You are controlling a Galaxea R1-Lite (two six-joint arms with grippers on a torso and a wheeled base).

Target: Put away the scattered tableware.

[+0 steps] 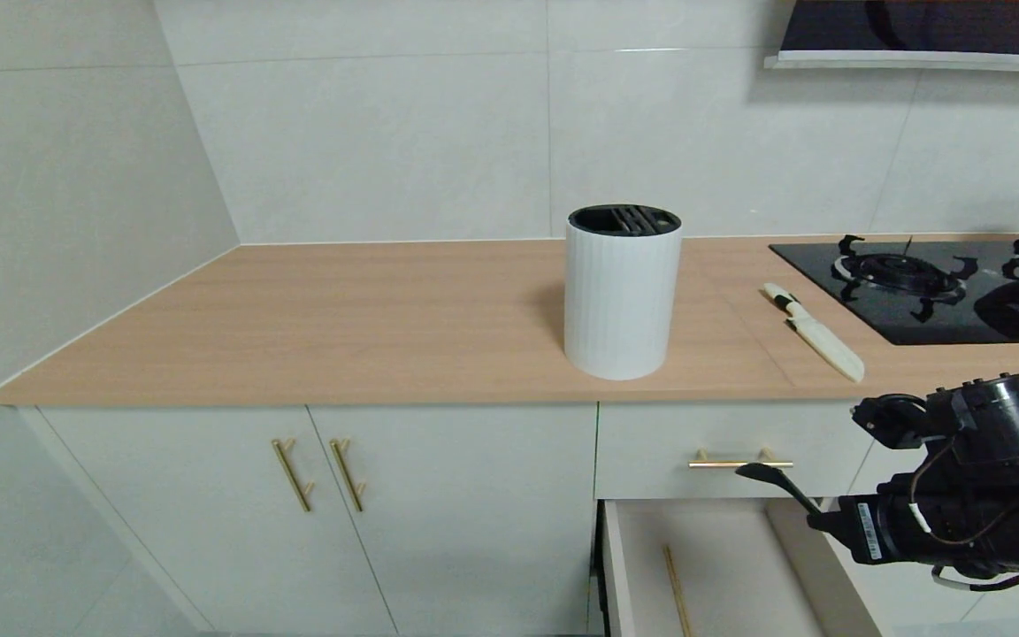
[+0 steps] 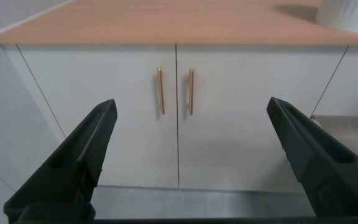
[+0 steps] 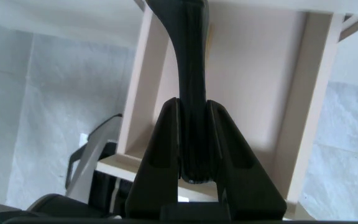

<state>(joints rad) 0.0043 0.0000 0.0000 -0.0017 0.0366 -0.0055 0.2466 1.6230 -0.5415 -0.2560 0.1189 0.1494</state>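
Note:
My right gripper (image 1: 823, 520) is shut on a black utensil (image 1: 770, 479) and holds it over the open drawer (image 1: 792, 548) below the counter. Seen from the right wrist, the black utensil (image 3: 190, 50) sticks out past the closed fingers (image 3: 160, 143) above the pale drawer (image 3: 253, 93). One wooden chopstick (image 1: 676, 588) lies in the drawer. A cream-bladed knife (image 1: 815, 332) rests on the wooden counter, right of the white ribbed utensil holder (image 1: 622, 301). My left gripper (image 2: 191, 106) is open and empty, facing the cabinet doors.
A black gas hob (image 1: 916, 283) with pan supports takes up the counter's right end. Two cabinet doors with gold handles (image 2: 175, 91) stand shut at the left. A shut drawer with a gold handle (image 1: 739, 462) sits just above the open one.

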